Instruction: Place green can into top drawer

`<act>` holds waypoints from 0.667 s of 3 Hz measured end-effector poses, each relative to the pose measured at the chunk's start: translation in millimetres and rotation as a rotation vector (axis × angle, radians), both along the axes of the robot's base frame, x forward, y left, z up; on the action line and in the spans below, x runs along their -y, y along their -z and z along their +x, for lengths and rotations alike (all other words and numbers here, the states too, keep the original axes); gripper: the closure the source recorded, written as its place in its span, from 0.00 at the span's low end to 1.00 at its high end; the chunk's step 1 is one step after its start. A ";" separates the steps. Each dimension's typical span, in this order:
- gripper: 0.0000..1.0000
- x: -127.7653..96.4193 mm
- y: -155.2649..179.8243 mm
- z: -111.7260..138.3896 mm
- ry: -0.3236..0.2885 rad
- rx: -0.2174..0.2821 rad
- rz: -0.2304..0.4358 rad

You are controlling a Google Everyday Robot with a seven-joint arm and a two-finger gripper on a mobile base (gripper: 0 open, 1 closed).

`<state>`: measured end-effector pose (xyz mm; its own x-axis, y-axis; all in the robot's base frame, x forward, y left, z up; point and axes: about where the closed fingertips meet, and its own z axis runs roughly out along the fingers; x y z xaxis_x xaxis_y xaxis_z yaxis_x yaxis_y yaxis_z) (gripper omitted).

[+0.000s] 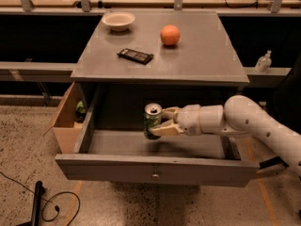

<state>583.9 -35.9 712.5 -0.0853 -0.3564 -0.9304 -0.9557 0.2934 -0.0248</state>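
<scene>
Over the open top drawer (117, 168), the pincer (160, 122) clamps the upright green can (151, 118).

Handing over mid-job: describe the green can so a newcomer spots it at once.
Find the grey table in the middle and its pulled-out top drawer. Above the drawer's floor, the white arm's tool reaches in from the right, shut on the green can, upright. Unlike the round orange on the tabletop, it is a cylinder with a silver top.
</scene>
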 end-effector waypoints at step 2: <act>0.60 -37.8 48.6 3.9 -0.029 0.040 -0.101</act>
